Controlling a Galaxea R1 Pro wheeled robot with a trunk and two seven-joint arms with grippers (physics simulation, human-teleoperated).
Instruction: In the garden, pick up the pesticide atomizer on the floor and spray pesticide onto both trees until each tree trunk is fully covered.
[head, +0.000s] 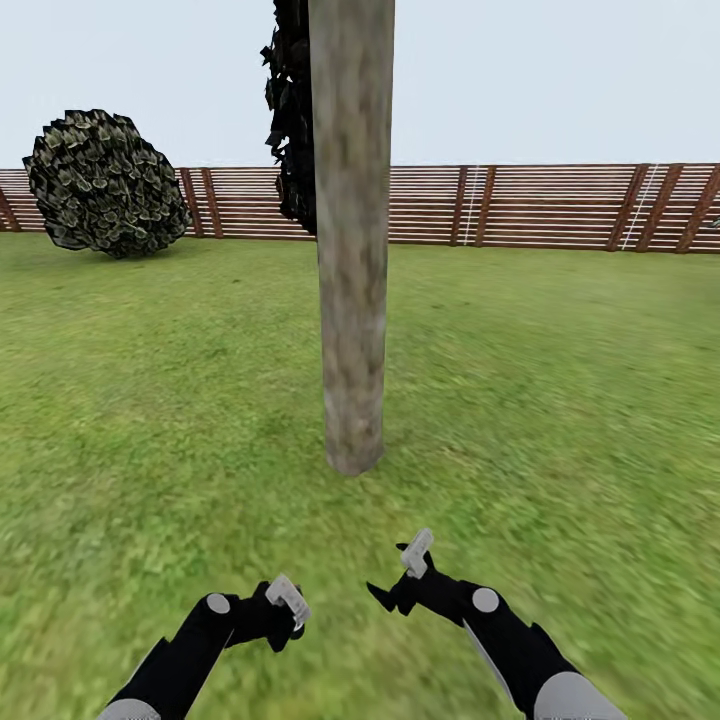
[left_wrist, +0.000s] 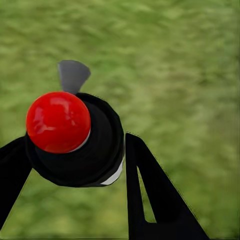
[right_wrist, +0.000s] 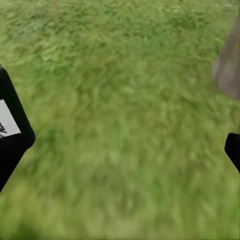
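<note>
Two black arms reaching forward and low, left gripper (head: 285, 612) clamped on an atomizer (left_wrist: 75, 137), right gripper (head: 400, 580) with fingers spread wide, holding nothing

The trunk (head: 352, 240) is pale grey-beige with darker mottled blotches, and the lawn (head: 560, 400) is a blurred, streaky green. The fence (head: 540, 205) has brown horizontal slats with lighter gaps, the bush (head: 105, 182) at far left is speckled olive and black, and the foliage (head: 292, 110) behind the trunk is near black. The atomizer (left_wrist: 80, 137) is black with a glossy red cap and a grey nozzle.
</note>
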